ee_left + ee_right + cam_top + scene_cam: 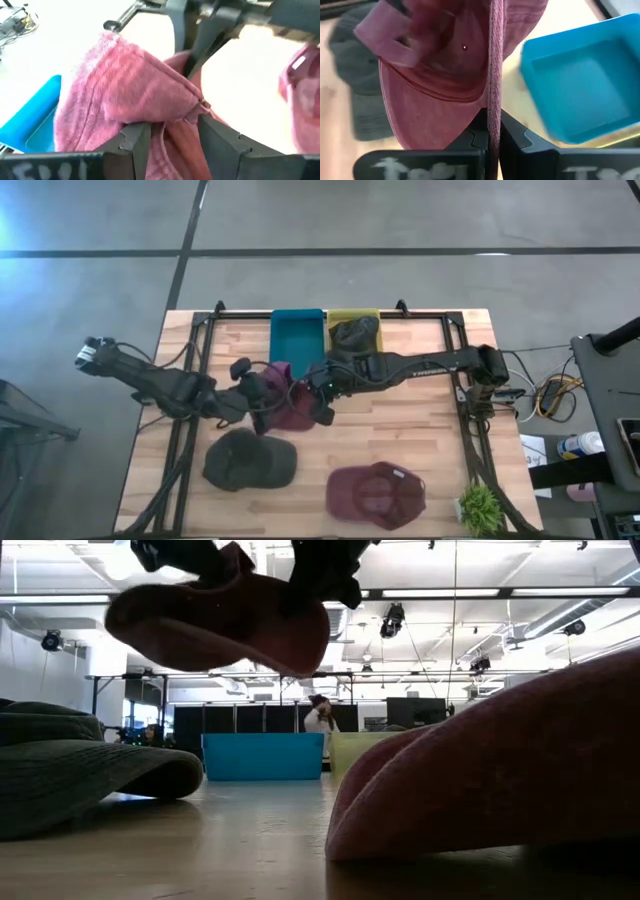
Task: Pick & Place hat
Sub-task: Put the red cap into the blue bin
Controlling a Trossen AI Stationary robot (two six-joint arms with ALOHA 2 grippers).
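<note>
A maroon cap (292, 398) hangs in the air over the table's middle, between my two grippers. In the low view the maroon cap (225, 625) is well clear of the wood. My left gripper (262, 392) is at its left side and is part open, also shown in the left wrist view (175, 136). My right gripper (325, 392) is at its right side and is shut on it, also shown in the right wrist view (493, 131). A dark grey cap (250, 461) and a second maroon cap (376, 493) lie flat on the table nearer the front. My left gripper's two fingers stand apart at bunched cloth of the cap's crown (172, 117), several layers folded together. It comes in from the table's left, slanting down. The cap is lifted clear. My right gripper pinches a thin edge of the cap (493, 102) between its two fingers, which lie shut flat against it. It comes from the table's right side. The crown (435, 75) spreads open beyond the fingers, clear of the table.
A blue bin (297, 336) and a yellow-green bin (340, 317) holding a dark cap (355, 335) stand at the far edge. A small green plant (480, 506) stands at the near right corner. Black frame rails (468, 420) run along both sides.
</note>
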